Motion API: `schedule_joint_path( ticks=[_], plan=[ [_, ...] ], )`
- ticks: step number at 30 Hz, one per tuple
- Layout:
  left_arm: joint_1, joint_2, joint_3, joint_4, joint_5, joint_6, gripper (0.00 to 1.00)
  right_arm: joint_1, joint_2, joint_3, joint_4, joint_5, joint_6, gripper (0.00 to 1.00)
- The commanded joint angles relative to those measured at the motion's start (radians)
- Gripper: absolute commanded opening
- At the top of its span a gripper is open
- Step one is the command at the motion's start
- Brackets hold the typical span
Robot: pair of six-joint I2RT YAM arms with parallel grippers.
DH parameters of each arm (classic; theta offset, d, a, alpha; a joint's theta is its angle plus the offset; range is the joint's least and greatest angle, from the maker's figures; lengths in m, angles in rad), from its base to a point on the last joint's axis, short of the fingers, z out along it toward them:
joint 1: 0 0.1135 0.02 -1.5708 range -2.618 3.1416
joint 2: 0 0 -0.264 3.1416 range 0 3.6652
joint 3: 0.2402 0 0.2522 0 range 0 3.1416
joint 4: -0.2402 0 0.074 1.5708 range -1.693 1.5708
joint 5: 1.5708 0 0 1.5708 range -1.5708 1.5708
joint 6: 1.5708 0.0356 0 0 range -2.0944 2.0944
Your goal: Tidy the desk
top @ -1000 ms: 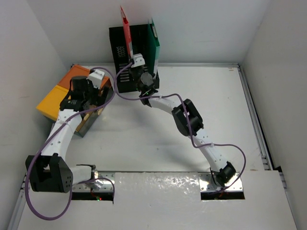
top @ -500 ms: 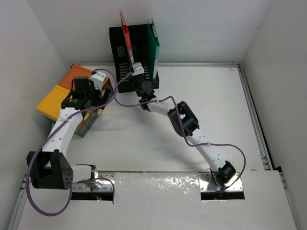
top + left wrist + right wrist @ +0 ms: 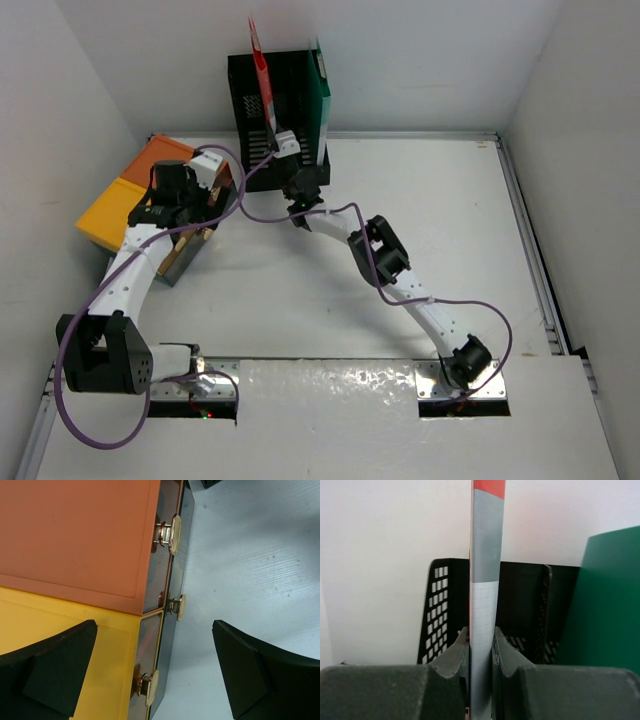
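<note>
On the white desk point(image 3: 450, 220), my right gripper point(image 3: 279, 137) is shut on a thin red-and-grey notebook point(image 3: 262, 75). It holds the notebook upright on edge at the black mesh file rack point(image 3: 248, 90). In the right wrist view both fingers point(image 3: 457, 652) press the notebook's spine point(image 3: 487, 555) in front of the rack point(image 3: 440, 605). My left gripper point(image 3: 197, 212) hangs open over the front of the orange-and-yellow drawer box point(image 3: 120, 200). In the left wrist view my left gripper point(image 3: 155, 630) straddles the box's front edge and holds nothing.
A green folder point(image 3: 322, 95) stands in the rack's right side, also visible in the right wrist view point(image 3: 605, 605). The drawer fronts carry gold knobs point(image 3: 175, 527) facing the bare desk point(image 3: 250, 555). White walls close in the back and both sides.
My right wrist has sunk a little with the notebook at the rack, and its elbow has shifted left. The left arm has barely moved.
</note>
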Motion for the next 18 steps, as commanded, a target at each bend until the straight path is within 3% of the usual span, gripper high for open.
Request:
schedule_joint_path(
  ticks=[1,6,13,18],
  plan=[
    [0.013,-0.002,0.014,0.022,0.015,0.003,1.0,-0.017,0.004,0.05,-0.06,-0.105,0.023,0.0],
    [0.011,-0.001,0.019,0.013,0.015,0.006,1.0,-0.026,-0.004,0.068,-0.092,-0.142,-0.021,0.0],
    [0.011,0.004,0.016,0.014,0.015,0.008,1.0,-0.084,0.074,0.139,-0.176,-0.102,0.068,0.0],
    [0.011,0.01,0.017,0.014,0.015,0.009,1.0,-0.106,0.091,0.147,-0.22,-0.171,0.053,0.0]
  ],
)
